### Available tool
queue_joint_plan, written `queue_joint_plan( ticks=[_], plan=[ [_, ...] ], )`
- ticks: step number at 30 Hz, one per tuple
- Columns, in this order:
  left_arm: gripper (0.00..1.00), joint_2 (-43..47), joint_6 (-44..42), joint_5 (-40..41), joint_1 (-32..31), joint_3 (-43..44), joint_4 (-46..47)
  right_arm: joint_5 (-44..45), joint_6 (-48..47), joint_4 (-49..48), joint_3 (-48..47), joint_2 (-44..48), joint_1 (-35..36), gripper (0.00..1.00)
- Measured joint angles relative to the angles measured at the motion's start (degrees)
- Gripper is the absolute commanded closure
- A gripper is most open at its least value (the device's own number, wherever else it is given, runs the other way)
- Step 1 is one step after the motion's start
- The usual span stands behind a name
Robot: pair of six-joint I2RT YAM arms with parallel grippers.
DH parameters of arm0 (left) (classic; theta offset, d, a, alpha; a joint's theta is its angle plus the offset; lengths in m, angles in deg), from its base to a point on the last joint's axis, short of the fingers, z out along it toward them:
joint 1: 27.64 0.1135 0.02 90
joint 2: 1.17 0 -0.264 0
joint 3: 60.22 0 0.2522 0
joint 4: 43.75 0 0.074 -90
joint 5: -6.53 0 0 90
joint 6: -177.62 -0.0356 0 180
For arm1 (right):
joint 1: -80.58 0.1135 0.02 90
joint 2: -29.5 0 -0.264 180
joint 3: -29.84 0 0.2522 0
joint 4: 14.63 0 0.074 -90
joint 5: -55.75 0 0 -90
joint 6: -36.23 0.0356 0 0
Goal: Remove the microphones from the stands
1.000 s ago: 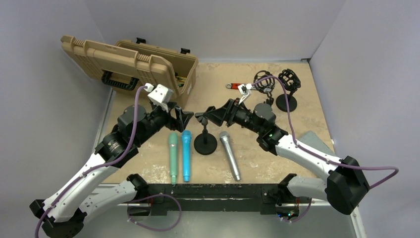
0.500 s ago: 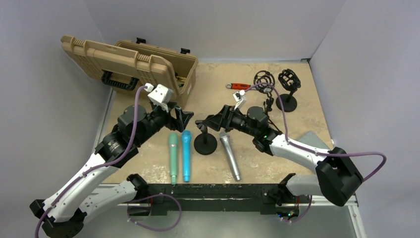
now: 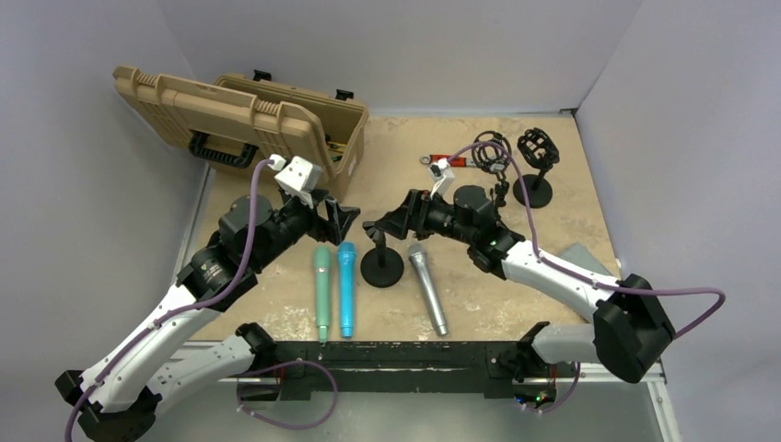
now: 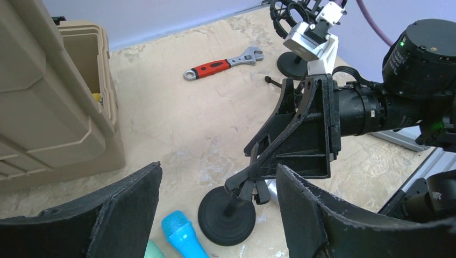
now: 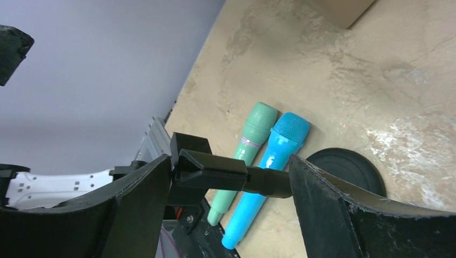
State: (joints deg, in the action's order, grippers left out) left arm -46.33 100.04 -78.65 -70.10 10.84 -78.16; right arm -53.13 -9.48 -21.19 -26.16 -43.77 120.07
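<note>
The right gripper [image 3: 378, 225] has been moved onto the stand [image 3: 382, 268], spread jaws straddling its clip [image 5: 215, 171]. The left gripper [image 3: 343, 219] is kept open, empty.

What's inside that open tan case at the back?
Only a few small yellow and green items show just inside the tan case, by its wall. The lid and walls hide the rest of the inside.

The table [image 3: 405, 157] has a mottled, matt stone look. The stand [image 4: 226, 216] is matt black; the blue microphone [image 5: 247, 212] smooth plastic, the silver microphone [image 3: 428, 289] metallic. The case [image 3: 239, 115] is ribbed tan plastic. Rough matt pads [image 4: 129, 209] line the left tool [image 4: 218, 172]
</note>
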Motion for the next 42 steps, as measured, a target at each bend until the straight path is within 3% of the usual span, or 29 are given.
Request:
queue_joint_plan(
  ticks=[10, 21, 23, 28, 37, 42],
  plan=[
    [0.25, 0.2, -0.3, 1.7, 0.0, 0.0, -0.1, 8.4, -9.3, 16.7, -7.5, 7.8, 0.0, 0.11],
    [0.23, 10.4, -5.1, 10.0, 0.0, -1.6, 1.1, 23.0, -17.3, 28.2, -9.8, 35.9, 0.0, 0.10],
    [0.23, 12.0, -5.0, 10.5, 0.0, 0.7, -0.4, 26.5, -18.8, 30.3, -11.4, 40.8, 0.0, 0.02],
    [0.19, 15.9, -3.0, 10.8, 0.0, 10.6, -3.0, 34.5, -22.9, 33.6, -16.4, 52.2, 0.0, 0.01],
    [0.15, 23.1, -1.7, 9.9, 0.0, 20.1, -10.4, 45.0, -27.7, 40.2, -27.6, 54.0, -0.1, 0.01],
    [0.13, 28.1, -0.4, 10.6, 0.0, 17.9, -12.8, 48.1, -29.9, 42.3, -27.9, 56.5, -0.1, 0.01]
  ],
)
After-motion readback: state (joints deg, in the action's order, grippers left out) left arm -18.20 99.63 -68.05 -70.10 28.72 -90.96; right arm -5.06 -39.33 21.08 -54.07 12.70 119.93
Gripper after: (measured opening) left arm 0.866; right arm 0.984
